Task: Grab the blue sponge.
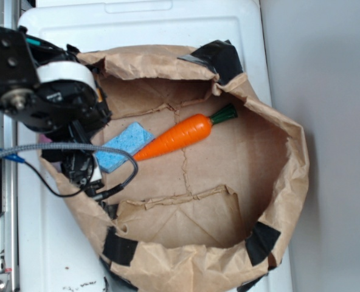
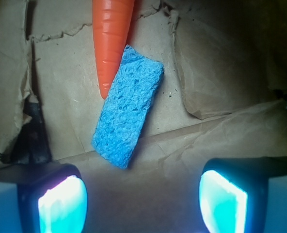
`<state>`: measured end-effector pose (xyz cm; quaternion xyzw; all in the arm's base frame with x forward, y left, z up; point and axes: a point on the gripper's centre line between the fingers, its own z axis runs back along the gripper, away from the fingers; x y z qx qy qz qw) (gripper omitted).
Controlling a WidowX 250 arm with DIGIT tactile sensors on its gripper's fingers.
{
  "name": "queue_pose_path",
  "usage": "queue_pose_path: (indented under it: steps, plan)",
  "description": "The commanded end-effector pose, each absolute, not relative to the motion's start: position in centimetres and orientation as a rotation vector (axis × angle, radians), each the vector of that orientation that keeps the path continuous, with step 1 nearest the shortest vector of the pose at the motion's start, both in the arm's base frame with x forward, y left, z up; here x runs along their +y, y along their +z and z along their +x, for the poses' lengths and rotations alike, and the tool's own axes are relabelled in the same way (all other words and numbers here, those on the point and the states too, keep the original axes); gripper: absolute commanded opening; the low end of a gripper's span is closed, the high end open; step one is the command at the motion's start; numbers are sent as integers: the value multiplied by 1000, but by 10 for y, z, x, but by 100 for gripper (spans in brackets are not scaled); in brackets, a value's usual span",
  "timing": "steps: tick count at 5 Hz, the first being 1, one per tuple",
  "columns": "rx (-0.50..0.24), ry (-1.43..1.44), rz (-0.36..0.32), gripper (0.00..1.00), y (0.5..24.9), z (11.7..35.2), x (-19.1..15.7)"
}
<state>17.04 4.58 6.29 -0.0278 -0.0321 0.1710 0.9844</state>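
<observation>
Inside the paper bag (image 1: 277, 176), blue sponge (image 2: 129, 107) touches carrot (image 2: 112, 39); tool (image 2: 143, 196) apart, short of it.

The black WidowX arm (image 1: 31, 85) reaches in from the left edge of the exterior view, its white-banded wrist joint (image 1: 64, 74) bent downward over the left rim of the crumpled brown paper bag (image 1: 289, 182). A braided grey cable (image 1: 64, 148) loops across the wrist. The black two-finger gripper (image 2: 142, 196) points down inside the bag, jaws spread wide apart, holding nothing. In the wrist view its glowing cyan finger pads (image 2: 62, 204) frame the lower corners.
</observation>
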Motion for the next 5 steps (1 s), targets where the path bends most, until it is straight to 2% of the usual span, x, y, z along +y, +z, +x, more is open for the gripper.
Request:
queue_pose_path:
  steps: [1,3,4,5]
  plan:
    - [-46,401,-43,100,63,175,49]
    - [-46,401,-43,100,63,175,49]
    - [-95,420,-41,100,60,206,45]
    - [-113,429,-42,100,61,218,46]
